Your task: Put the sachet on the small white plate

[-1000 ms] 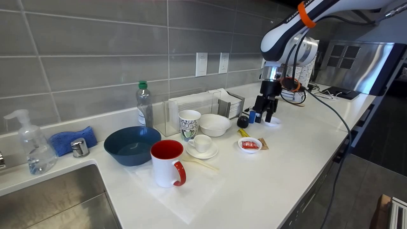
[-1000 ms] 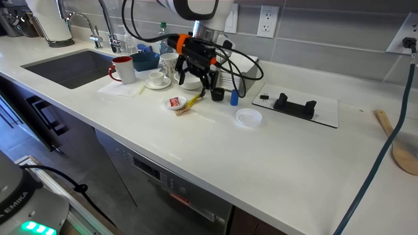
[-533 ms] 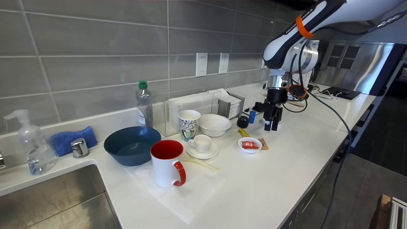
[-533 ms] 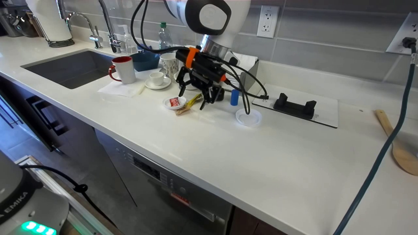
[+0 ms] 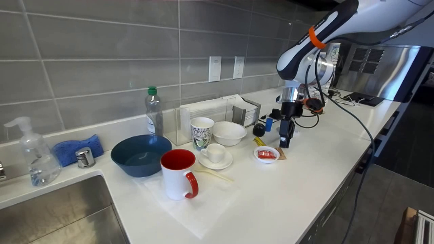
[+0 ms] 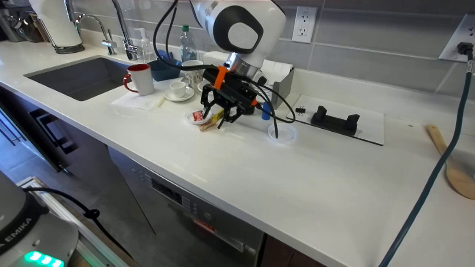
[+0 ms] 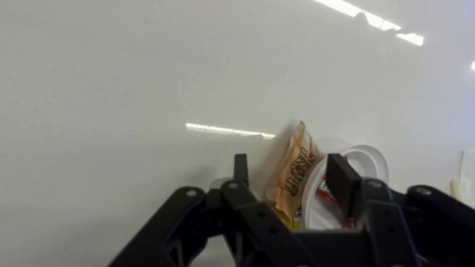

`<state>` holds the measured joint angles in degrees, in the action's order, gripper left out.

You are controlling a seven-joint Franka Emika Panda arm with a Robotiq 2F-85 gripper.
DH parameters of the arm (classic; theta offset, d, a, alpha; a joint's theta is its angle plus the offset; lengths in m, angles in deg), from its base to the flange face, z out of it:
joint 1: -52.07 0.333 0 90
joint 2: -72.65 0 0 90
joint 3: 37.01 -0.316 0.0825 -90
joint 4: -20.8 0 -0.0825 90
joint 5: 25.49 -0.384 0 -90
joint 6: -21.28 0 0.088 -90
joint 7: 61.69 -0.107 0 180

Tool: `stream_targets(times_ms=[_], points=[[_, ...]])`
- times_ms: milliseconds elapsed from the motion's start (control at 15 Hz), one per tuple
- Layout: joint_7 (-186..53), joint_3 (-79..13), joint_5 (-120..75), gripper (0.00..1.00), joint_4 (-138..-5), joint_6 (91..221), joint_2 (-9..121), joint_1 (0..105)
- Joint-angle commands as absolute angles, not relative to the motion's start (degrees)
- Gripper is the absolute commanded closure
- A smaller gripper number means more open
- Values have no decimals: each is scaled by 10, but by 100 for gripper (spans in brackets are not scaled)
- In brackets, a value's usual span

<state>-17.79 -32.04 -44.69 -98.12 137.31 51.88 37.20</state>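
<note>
The small white plate (image 5: 268, 161) lies on the counter with a red sachet (image 5: 266, 154) on it; the plate also shows in an exterior view (image 6: 190, 119) and in the wrist view (image 7: 317, 217). A brown paper sachet (image 7: 297, 172) lies against the plate's edge, its near end by a yellow packet (image 7: 284, 217). The brown sachet also shows in both exterior views (image 5: 281, 154) (image 6: 207, 127). My gripper (image 7: 287, 168) is open and empty above them. In the wrist view one finger is left of the brown sachet and the other overlaps the plate, partly hiding the red sachet.
A black cup (image 5: 259, 129) and blue cylinder (image 5: 269, 124) stand behind. Another white dish (image 6: 293, 138) lies to one side. A white bowl (image 5: 229, 133), cup and saucer (image 5: 217, 166), patterned cup (image 5: 202, 132), red-white mug (image 5: 174, 181) and blue bowl (image 5: 141, 156) stand toward the sink.
My gripper has come down and away from the wall, from near the black cup and blue cylinder to over the brown sachet and plate. It has turned and partly closed. The objects have not moved.
</note>
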Motion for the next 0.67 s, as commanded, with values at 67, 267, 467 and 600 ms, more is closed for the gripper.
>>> stream_targets(times_ms=[67, 267, 467, 600], points=[[-146, -335, -477, 61, -959, 1366, 493, 356], [-139, -337, -487, 92, -948, 1362, 487, 350], [-134, -338, -498, 100, -939, 1361, 484, 345], [-132, -338, -501, 100, -934, 1361, 482, 343]])
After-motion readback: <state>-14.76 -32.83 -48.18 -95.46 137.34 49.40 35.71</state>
